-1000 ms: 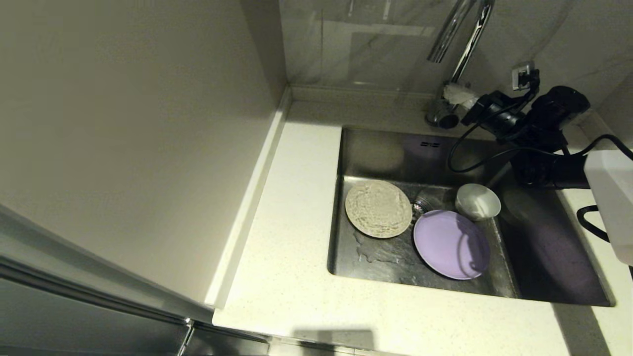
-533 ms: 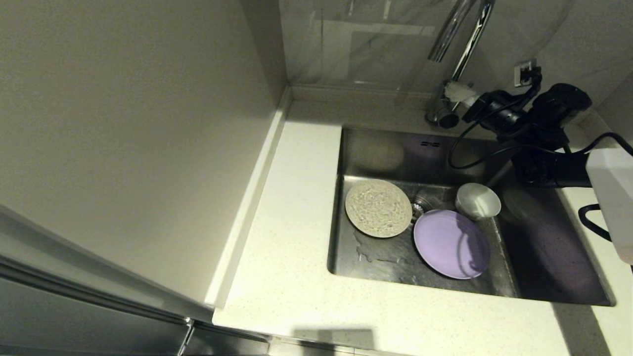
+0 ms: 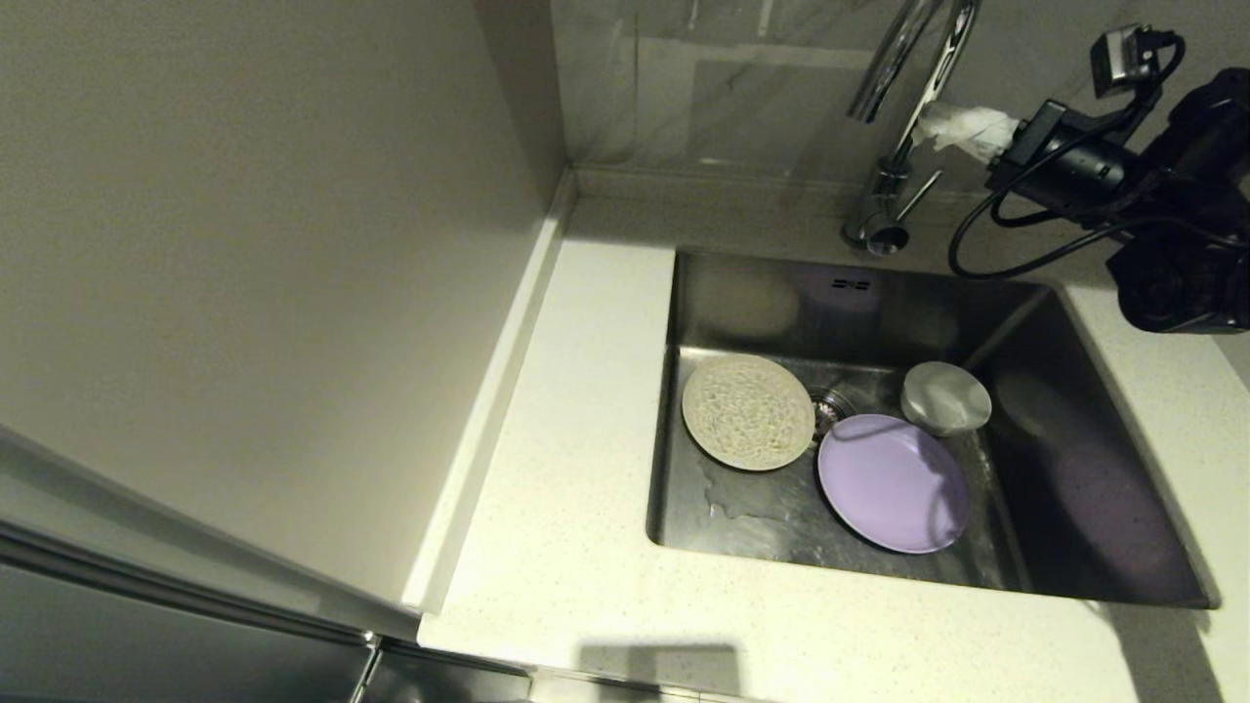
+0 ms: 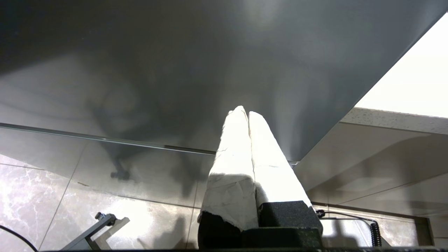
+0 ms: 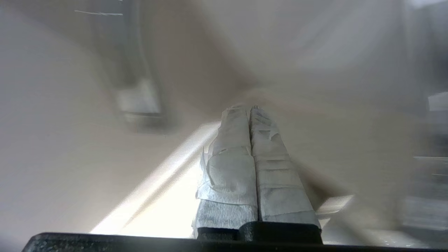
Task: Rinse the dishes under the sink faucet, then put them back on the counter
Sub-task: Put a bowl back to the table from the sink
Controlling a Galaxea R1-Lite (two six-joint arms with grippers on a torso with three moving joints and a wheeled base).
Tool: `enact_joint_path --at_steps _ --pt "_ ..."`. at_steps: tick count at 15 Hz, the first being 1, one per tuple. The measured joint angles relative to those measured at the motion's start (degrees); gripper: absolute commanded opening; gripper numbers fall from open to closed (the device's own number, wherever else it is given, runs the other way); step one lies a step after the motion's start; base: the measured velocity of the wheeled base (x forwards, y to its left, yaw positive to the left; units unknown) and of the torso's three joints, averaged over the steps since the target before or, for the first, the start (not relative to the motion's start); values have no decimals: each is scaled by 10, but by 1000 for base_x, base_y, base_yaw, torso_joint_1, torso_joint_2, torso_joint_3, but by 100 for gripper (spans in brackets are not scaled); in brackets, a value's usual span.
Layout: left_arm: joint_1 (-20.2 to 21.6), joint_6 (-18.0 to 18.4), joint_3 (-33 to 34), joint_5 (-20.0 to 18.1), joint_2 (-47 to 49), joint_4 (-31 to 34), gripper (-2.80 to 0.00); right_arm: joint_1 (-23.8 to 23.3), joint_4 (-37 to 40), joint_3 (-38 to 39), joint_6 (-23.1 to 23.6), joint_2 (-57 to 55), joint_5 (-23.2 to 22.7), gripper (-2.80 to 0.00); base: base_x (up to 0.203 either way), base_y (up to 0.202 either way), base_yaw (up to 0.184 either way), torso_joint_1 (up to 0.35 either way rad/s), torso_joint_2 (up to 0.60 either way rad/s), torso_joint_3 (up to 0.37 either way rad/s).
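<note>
Right claw (image 3: 933, 119) against half-cropped faucet (image 3: 903, 107)

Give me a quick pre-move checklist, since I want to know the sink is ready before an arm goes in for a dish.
1. All three dishes in the sink: ok. Cream plate, lilac plate and white bowl lie on its floor.
2. Water off at the faucet: ok, no stream visible.
3. Right gripper free to grasp: not ok, fingers shut, empty, up beside the faucet neck.
4. Left gripper ready: not ok, shut, parked below counter level.
5. Counter has room on the left of the sink: ok.
6. Dishes rinsed: cannot tell.
</note>
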State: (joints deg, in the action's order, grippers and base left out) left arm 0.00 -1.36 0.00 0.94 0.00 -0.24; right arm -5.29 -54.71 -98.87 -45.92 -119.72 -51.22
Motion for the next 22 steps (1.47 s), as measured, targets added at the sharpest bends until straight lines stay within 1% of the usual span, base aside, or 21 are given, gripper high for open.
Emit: enact_joint_path --at_steps 1,2,3,4,5,6,7,8,9,11,12,13,14,15,17,19,21,22 --pt "0 0 0 0 0 0 -280 -1 3 13 -21 21 -14 -280 0 0 0 0 0 0" --pt "0 0 0 0 0 0 -280 -2 14 26 -26 42 -19 -280 0 0 0 0 0 0" --pt "0 0 0 0 0 0 -280 -5 37 35 -15 59 -21 -280 0 0 0 0 0 0" --pt "0 0 0 0 0 0 -280 -11 71 40 7 72 -21 -280 0 0 0 0 0 0" --pt "0 0 0 0 0 0 -280 -20 121 43 39 84 -20 -280 0 0 0 0 0 0" --pt "0 0 0 0 0 0 -280 -30 185 43 76 94 -14 -280 0 0 0 0 0 0" --pt "0 0 0 0 0 0 -280 -38 260 42 118 102 2 -280 0 0 0 0 0 0" --pt "0 0 0 0 0 0 -280 -43 341 40 162 109 28 -280 0 0 0 0 0 0" --pt "0 0 0 0 0 0 -280 -45 438 40 211 114 69 -280 0 0 0 0 0 0" --pt "0 0 0 0 0 0 -280 -42 628 51 302 117 169 -280 0 0 0 0 0 0" --pt "0 0 0 0 0 0 -280 -35 716 72 351 114 227 -280 0 0 0 0 0 0" --pt "0 0 0 0 0 0 -280 -28 785 95 399 108 274 -280 0 0 0 0 0 0" --pt "0 -1 0 0 0 0 -280 -23 819 111 434 97 302 -280 0 0 0 0 0 0" --pt "0 0 0 0 0 0 -280 -21 819 124 469 82 314 -280 0 0 0 0 0 0" --pt "0 0 0 0 0 0 -280 -27 762 134 549 44 317 -280 0 0 0 0 0 0" --pt "0 0 0 0 0 0 -280 -39 699 117 641 -3 317 -280 0 0 0 0 0 0" --pt "0 0 0 0 0 0 -280 -46 656 87 705 -45 317 -280 0 0 0 0 0 0" --pt "0 0 0 0 0 0 -280 -47 643 73 727 -64 317 -280 0 0 0 0 0 0"
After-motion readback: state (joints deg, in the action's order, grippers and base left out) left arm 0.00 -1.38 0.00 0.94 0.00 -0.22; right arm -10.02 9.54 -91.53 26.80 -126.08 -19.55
